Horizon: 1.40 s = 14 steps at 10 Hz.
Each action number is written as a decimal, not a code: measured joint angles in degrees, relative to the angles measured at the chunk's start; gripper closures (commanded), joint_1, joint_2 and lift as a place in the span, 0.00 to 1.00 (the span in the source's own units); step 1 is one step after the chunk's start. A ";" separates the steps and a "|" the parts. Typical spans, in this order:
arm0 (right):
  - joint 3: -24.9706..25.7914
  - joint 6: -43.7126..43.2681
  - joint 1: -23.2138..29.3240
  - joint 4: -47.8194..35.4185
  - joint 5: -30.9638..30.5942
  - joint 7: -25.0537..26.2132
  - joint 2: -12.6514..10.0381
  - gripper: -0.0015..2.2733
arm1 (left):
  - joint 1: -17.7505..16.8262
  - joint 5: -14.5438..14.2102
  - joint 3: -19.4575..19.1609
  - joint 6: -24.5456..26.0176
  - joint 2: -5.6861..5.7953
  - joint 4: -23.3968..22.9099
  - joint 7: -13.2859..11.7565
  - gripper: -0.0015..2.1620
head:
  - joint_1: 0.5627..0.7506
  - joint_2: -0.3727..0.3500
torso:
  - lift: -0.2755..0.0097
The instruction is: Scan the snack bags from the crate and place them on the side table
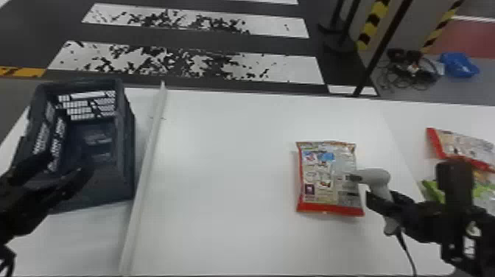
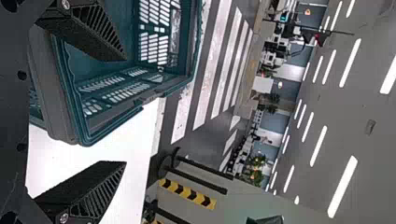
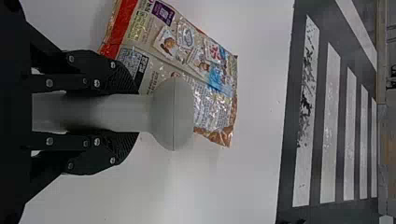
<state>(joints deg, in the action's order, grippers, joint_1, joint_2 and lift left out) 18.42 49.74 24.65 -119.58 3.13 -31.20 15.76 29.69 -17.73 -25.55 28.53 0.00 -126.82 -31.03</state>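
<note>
My left gripper [image 1: 68,171] is at the near end of the dark crate [image 1: 127,154]; in the left wrist view the gripper [image 2: 125,112] stands open beside the crate [image 2: 60,93], nothing between its fingers. My right gripper [image 1: 379,197] is shut on the grey scanner [image 1: 374,177], whose head is at the right edge of a snack bag [image 1: 327,176] lying flat on the table. In the right wrist view the gripper [image 3: 133,114] clasps the handle of the scanner [image 3: 173,114], with the bag [image 3: 187,60] beyond. At the right lie a red-edged bag [image 1: 460,147] and a green bag [image 1: 434,189].
The white table [image 1: 221,147] carries a long raised strip [image 1: 145,173] between crate and bag. The scanner's cable [image 1: 407,254] runs to the near edge. Barrier posts [image 1: 383,48] stand on the floor behind the table.
</note>
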 measured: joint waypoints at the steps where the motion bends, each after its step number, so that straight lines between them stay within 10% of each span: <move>1: -0.76 0.27 -0.01 -0.23 -0.20 0.00 -0.12 0.99 | 0.48 0.19 0.26 0.78 0.00 -1.01 1.64 0.04 | 0.70 0.44 | 0.63; 5: -2.53 0.90 -0.95 0.11 -1.09 0.01 -0.21 0.99 | 1.47 2.76 3.64 2.36 0.00 -4.22 7.13 0.04 | 0.70 0.46 | 0.63; 14: 3.01 -6.50 -7.81 13.43 0.30 3.72 0.45 0.99 | 2.21 6.98 9.60 0.86 0.00 -5.48 8.28 0.04 | 0.70 0.22 | 0.63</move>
<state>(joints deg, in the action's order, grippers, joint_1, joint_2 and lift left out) 21.44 43.23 16.84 -106.14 3.42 -27.48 16.21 31.90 -10.75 -15.95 29.39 0.00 -132.30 -22.75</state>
